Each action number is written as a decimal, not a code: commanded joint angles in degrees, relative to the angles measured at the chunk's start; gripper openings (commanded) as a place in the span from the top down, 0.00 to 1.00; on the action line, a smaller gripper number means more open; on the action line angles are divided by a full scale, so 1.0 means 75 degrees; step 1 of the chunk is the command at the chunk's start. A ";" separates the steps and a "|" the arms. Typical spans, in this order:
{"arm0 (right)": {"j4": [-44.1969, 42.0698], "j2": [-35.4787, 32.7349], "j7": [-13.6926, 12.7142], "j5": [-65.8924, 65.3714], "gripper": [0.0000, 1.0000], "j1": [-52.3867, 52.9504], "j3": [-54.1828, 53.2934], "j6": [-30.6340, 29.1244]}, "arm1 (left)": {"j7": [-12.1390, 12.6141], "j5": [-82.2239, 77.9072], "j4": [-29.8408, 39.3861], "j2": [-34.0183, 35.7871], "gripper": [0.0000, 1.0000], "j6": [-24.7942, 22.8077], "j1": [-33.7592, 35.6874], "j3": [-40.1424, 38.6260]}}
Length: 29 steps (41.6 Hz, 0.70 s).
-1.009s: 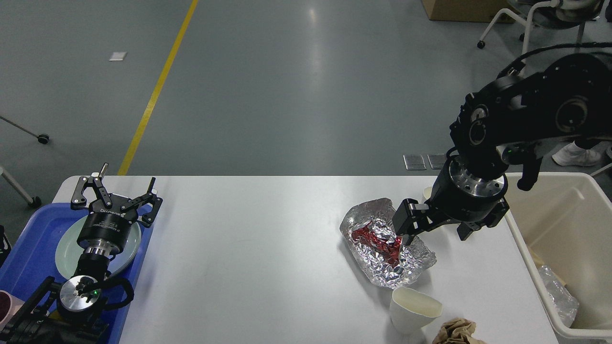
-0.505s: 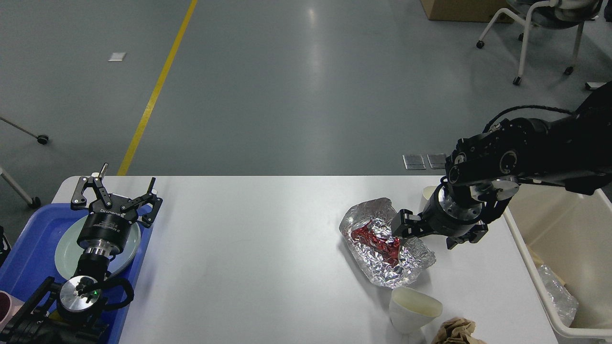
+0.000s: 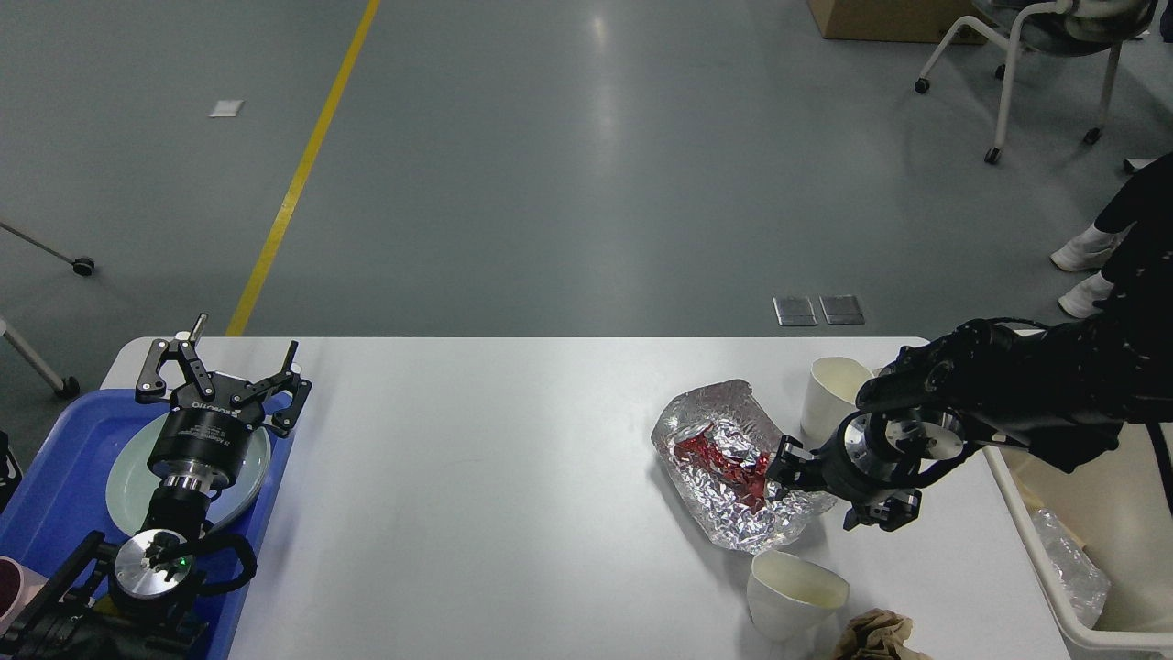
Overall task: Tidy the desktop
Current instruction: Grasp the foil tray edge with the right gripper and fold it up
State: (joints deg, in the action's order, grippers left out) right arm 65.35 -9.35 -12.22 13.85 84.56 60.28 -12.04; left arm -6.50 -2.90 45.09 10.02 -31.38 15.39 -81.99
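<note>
Two cream paper cups stand on the wide matte white desk [image 3: 476, 477]: one far cup [image 3: 829, 394] just behind the right gripper [image 3: 829, 495], and one near cup [image 3: 790, 596] towards the front edge. One crumpled silver foil tray [image 3: 733, 467] with red scraps inside lies between them, and one wad of brown crumpled paper [image 3: 875, 637] sits at the front edge, just beside the near cup. The right gripper is low at the foil tray's right rim with its jaws spread, one finger at the rim; whether it touches the foil cannot be told. The left gripper [image 3: 223, 367] hangs with jaws spread over one pale green round plate [image 3: 137, 486], which rests in one blue plastic tray [image 3: 55, 477] at the desk's left end. One cream plastic bin [image 3: 1113, 559] stands at the right end, with clear crumpled plastic inside. The desk fills the lower half of the view; beyond it lies a grey floor [image 3: 568, 165] with one yellow line [image 3: 298, 174], and a chair [image 3: 1017, 37] on castors at the far right.
</note>
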 commanded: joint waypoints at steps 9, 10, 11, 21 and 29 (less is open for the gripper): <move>-0.0369 0.0027 -0.0011 0.0391 0.27 -0.0833 -0.0408 0.0938 | 0.0000 0.0000 0.0000 0.0000 0.04 0.0000 0.0010 -0.0001; -0.0393 0.0027 0.0001 0.0427 0.27 -0.0880 -0.0420 0.0938 | 0.0000 0.0000 0.0000 0.0000 0.04 0.0000 0.0010 -0.0001; -0.0416 0.0027 0.0001 0.0450 0.28 -0.0915 -0.0420 0.0949 | 0.0000 0.0000 0.0000 0.0000 0.04 0.0000 0.0010 -0.0001; -0.0744 0.0027 0.0001 0.0556 0.52 -0.1162 -0.0513 0.0949 | 0.0000 0.0000 0.0000 0.0000 0.04 0.0000 0.0010 -0.0001; -0.0838 0.0027 0.0001 0.0544 0.55 -0.1208 -0.0525 0.0973 | 0.0000 0.0000 0.0000 0.0000 0.04 0.0000 0.0010 -0.0001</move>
State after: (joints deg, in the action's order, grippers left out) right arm 59.51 -9.11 -12.22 18.00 75.69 56.37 -4.87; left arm -6.50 -2.90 45.09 10.02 -31.38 15.45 -82.00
